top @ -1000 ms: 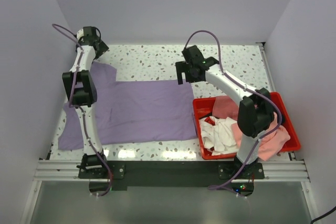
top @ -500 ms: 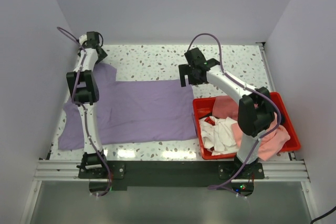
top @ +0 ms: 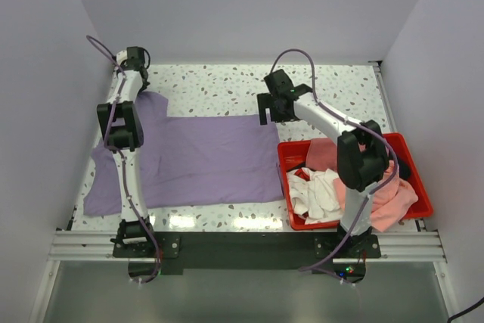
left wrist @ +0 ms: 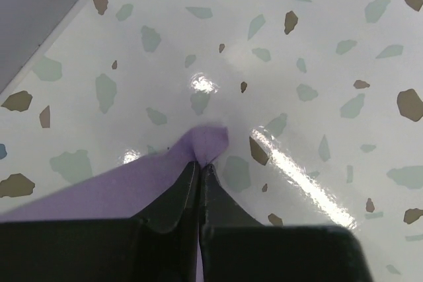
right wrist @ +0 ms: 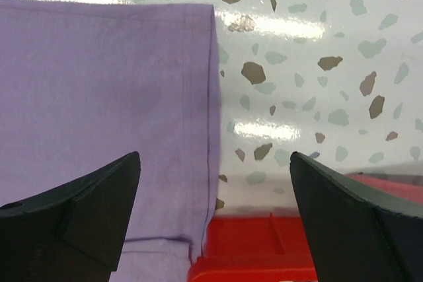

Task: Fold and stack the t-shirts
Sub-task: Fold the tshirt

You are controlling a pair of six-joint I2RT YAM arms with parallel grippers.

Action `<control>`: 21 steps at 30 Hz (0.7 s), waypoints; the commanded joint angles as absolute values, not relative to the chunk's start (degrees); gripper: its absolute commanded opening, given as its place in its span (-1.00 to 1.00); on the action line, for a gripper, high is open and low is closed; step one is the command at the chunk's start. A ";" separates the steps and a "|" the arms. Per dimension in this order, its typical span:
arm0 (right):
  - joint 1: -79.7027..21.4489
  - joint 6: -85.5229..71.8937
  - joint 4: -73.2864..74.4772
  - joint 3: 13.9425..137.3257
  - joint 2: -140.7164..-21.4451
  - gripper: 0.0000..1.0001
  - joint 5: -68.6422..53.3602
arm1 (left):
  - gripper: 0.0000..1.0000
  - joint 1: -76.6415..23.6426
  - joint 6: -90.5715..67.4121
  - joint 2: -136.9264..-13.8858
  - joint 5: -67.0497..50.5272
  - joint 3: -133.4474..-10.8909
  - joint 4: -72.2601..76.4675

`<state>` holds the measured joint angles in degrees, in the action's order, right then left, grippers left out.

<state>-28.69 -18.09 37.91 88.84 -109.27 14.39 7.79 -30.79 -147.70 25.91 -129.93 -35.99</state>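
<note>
Gripping a pointed tip of the lavender t-shirt in the left jaws, which are pressed tight together with no gap. Just past their ends, only a small peak of purple, then bare speckled surface ahead and to either side. Trailing back under those jaws as a widening purple wedge.

Seen from above: spread flat on the surface from the left jaws across to the right ones, with a few soft creases and one sleeve lying back toward the arm bases.

Holding the right jaws spread wide over the shirt's hemmed edge. Under and ahead of the shirt-side jaw, purple cloth; ahead of the other, speckled surface. Between the two and a little ahead, the shirt's far corner, square and flat.

Sitting just behind the right jaws, a red bin, its wall right beside the shirt's edge; touching or not, cannot tell.

Heaped inside the bin, well behind the right jaws: a crumpled white t-shirt, and pink t-shirts at the far end and spilling over the near right rim (one garment or two, hard to say).
</note>
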 commanded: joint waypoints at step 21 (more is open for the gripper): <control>-28.04 -31.64 32.69 112.33 -132.71 0.81 26.36 | -1.00 7.73 -31.81 -118.57 22.32 -99.06 -29.62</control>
